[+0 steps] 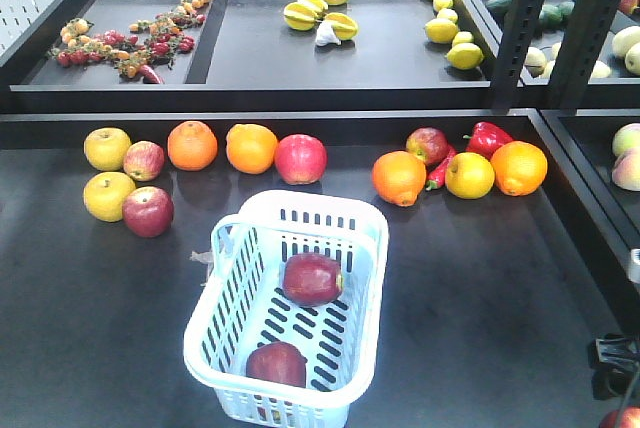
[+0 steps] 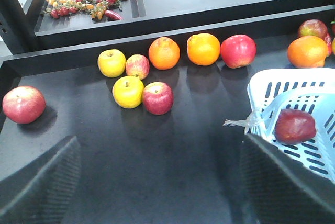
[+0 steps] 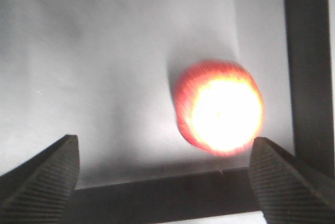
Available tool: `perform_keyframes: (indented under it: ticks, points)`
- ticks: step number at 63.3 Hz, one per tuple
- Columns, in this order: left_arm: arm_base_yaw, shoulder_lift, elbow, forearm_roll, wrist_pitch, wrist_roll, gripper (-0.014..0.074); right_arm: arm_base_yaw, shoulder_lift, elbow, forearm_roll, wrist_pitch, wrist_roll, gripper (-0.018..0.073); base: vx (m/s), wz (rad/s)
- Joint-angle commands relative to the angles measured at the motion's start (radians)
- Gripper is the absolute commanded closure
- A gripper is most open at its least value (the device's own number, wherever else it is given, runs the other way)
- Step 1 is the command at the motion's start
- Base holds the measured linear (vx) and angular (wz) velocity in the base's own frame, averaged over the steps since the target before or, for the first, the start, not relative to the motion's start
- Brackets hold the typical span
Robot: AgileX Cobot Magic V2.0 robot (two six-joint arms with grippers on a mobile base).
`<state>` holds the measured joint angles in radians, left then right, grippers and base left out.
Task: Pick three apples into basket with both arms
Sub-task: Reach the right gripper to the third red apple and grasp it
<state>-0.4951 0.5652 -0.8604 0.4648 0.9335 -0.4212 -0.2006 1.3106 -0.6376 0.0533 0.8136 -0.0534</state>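
Dark matte worktop (image 1: 80, 328): pale blue-white slotted plastic basket (image 1: 362, 248) holds two dark red apples (image 1: 312, 279), and we see both tools spread, gripping nothing.

My front view is evenly lit from above, with soft shadows under the fruit on the dark tabletop (image 1: 90, 328). The left wrist view is slightly soft. In my right wrist view an apple (image 3: 220, 108) is blown out by glare, blurred.
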Motion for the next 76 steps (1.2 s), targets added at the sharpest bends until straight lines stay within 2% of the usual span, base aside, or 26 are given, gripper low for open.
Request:
perform_keyframes:
  ticks: [1,14,76]
  points:
    - [-0.002,0.003,-0.026,0.023,-0.057,-0.008,0.0011,-0.025,-0.029,-0.016,-0.034,-0.055,0.022,-0.0057,0.00,0.00]
    - [-0.002,0.003,-0.026,0.023,-0.057,-0.008,0.0011,-0.068,-0.019,-0.003,-0.138,-0.086,0.124,-0.0053,0.00,0.00]
    - [-0.002,0.003,-0.026,0.023,-0.057,-0.008,0.0011,-0.068,0.294,0.028,-0.136,-0.219,0.127,-0.0039,0.00,0.00]
